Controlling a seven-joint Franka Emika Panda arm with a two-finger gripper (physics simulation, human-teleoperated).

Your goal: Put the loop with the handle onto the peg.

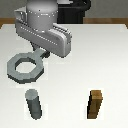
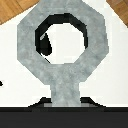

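The loop with the handle (image 1: 23, 67) is a flat grey faceted ring, held level above the white table. Its tab handle points toward my gripper (image 1: 45, 52), which is shut on it. The peg (image 1: 34, 104), a short upright dark-grey cylinder, stands on the table in front of the ring and slightly toward the exterior view's right. Ring and peg are apart. In the wrist view the loop (image 2: 27, 55) nearly fills the picture, and its handle (image 2: 65, 90) runs into the dark band of the gripper. A small dark shape shows through the hole; I cannot tell whether it is the peg.
A brown rectangular wooden block (image 1: 96, 104) stands upright on the table toward the exterior view's right, level with the peg. The white table (image 1: 107, 60) ends at wooden floor (image 2: 12, 10). A dark object (image 1: 75, 7) sits behind the arm.
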